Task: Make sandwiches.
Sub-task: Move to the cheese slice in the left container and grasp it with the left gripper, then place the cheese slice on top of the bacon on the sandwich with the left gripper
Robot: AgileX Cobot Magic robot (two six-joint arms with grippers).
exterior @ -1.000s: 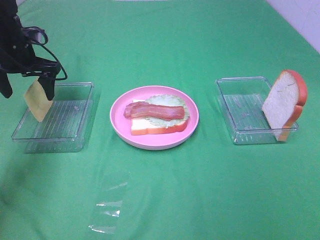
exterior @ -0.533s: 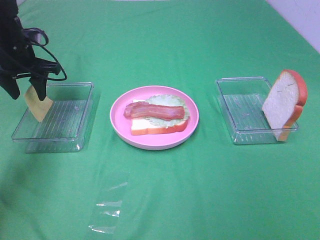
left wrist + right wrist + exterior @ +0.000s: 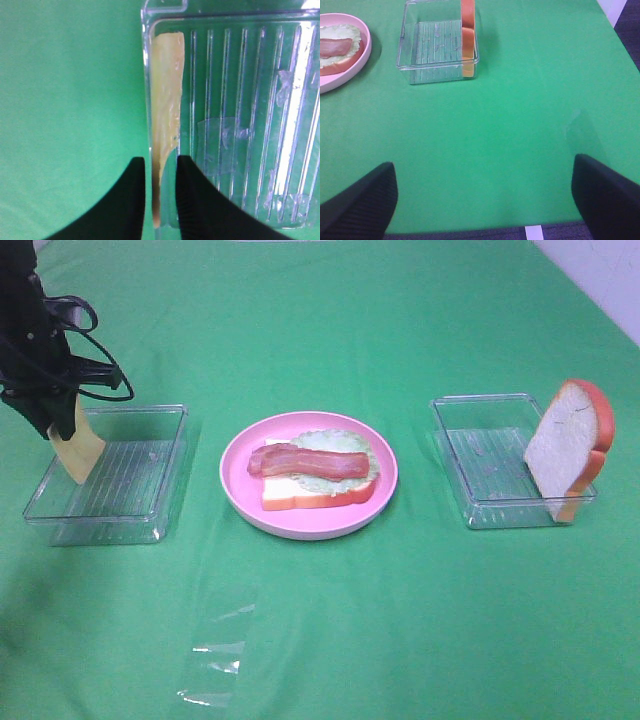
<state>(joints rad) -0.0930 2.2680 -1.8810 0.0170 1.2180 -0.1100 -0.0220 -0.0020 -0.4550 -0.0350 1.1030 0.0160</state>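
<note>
1. You have two clear trays, a left tray (image 3: 172,468) and a right tray (image 3: 478,399), with one pink plate (image 3: 300,528) between them, well apart from both.
2. There are two bread slices: the lower bread slice (image 3: 318,496) lies flat on the plate, and the upright bread slice (image 3: 563,445) stands in the right tray.
3. On the lower slice you have one lettuce leaf (image 3: 342,440) with bacon (image 3: 310,462) on top. I cannot tell you the number of strips.
4. There is one cheese slice (image 3: 80,452), one scrap of clear film (image 3: 215,660) on the near cloth, and one green cloth (image 3: 400,620).
5. Your left gripper (image 3: 62,412) pinches the cheese slice by its upper edge. The slice stands nearly upright in the left tray, its lower corner down, along the tray's outer wall.
6. From the left wrist, the cheese shows edge-on, lengthwise beside that wall.
7. The bacon's long axis runs side to side across the plate.
8. The upright bread leans at the right tray's outer end, white face toward the plate.
9. Your right gripper (image 3: 481,162) is spread wide over bare cloth, near the table's edge.
</note>
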